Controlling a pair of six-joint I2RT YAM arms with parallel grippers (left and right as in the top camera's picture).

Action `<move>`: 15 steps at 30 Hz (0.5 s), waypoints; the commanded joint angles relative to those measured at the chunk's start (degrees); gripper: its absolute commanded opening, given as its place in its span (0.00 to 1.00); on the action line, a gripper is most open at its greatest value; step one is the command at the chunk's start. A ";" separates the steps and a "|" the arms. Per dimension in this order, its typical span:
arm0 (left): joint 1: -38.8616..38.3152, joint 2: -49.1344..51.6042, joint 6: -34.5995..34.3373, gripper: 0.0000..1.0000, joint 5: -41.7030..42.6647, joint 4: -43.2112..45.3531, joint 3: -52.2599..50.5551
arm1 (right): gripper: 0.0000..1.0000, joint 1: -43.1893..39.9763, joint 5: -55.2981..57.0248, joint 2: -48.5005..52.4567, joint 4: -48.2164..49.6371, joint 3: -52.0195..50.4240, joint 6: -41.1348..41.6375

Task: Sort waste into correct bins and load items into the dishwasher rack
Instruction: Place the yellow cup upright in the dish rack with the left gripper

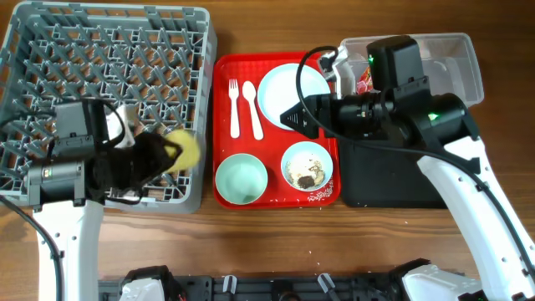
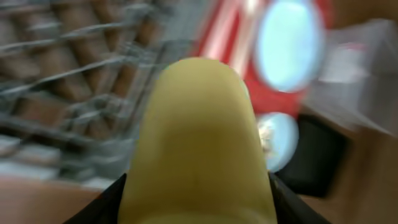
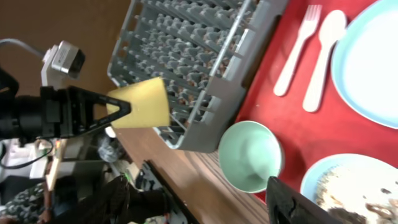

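Observation:
My left gripper [image 1: 171, 155] is shut on the yellow cup [image 1: 187, 152], held on its side over the front right corner of the grey dishwasher rack [image 1: 50, 50]. The cup fills the left wrist view [image 2: 198, 143] and shows in the right wrist view [image 3: 140, 104]. My right gripper [image 1: 290, 117] hovers empty and open above the light blue plate [image 1: 280, 88]. White fork [image 1: 234, 107], spoon [image 1: 252, 107], green bowl [image 1: 242, 180] and blue bowl [image 1: 307, 165] with rice and dark bits lie on the red tray [image 1: 219, 75]. The red wrapper [image 1: 365, 81] lies in the clear tub [image 1: 456, 63].
The black tray [image 1: 376, 180] sits right of the red tray, partly under my right arm. Loose rice grains [image 1: 318, 197] lie on the red tray's front right corner. Bare wooden table runs along the front.

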 commanded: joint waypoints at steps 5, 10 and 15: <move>0.37 5.95 -0.83 0.43 -21.62 2.16 -1.36 | 0.73 0.11 2.71 -0.63 0.17 0.39 -1.27; -1.22 11.39 -0.79 0.43 -18.95 6.62 -1.60 | 0.74 0.13 2.71 -0.63 0.04 0.39 -1.25; -5.53 16.79 -0.79 0.44 -17.90 7.15 -1.60 | 0.74 0.13 2.73 -0.63 0.00 0.39 -1.29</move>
